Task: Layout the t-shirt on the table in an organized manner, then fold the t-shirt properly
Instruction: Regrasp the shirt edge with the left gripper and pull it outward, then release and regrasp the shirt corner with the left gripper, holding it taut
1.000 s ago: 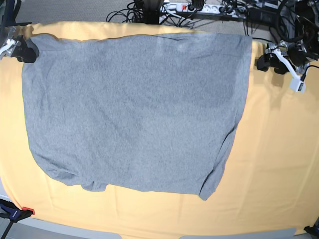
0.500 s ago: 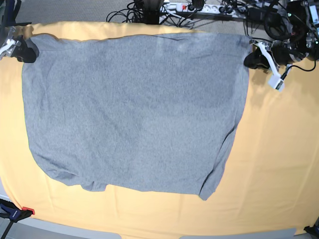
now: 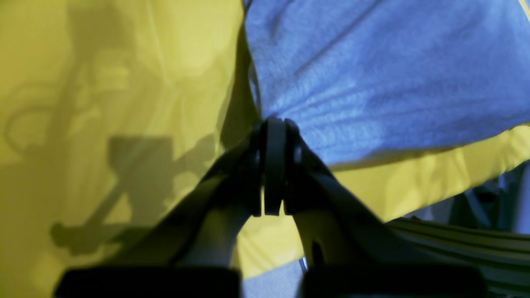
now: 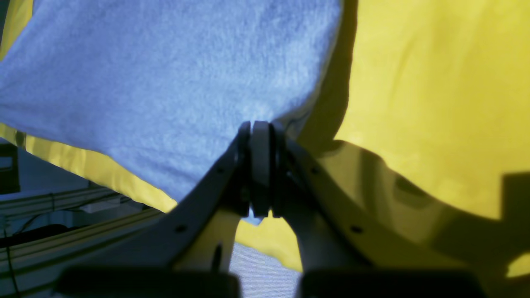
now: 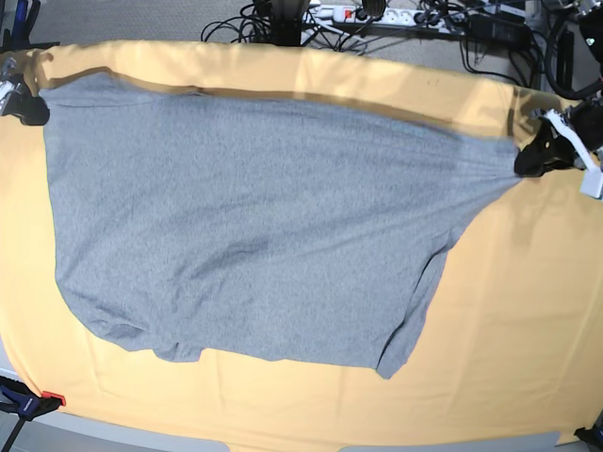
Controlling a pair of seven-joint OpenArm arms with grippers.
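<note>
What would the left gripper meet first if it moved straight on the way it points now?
The grey t-shirt: the left gripper is already shut on its corner, with the shirt spread ahead of it.

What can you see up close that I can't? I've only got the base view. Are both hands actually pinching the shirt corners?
Observer: In the left wrist view, the left hand is shut, with a t-shirt corner pinched between its fingers.
Operator: And the right one?
Observer: In the right wrist view, the right hand is shut on its corner too.
Operator: Is the fabric flat there?
Observer: No. By the left hand, creases fan out from the pinch, and the raised edge casts a shadow on the table.
</note>
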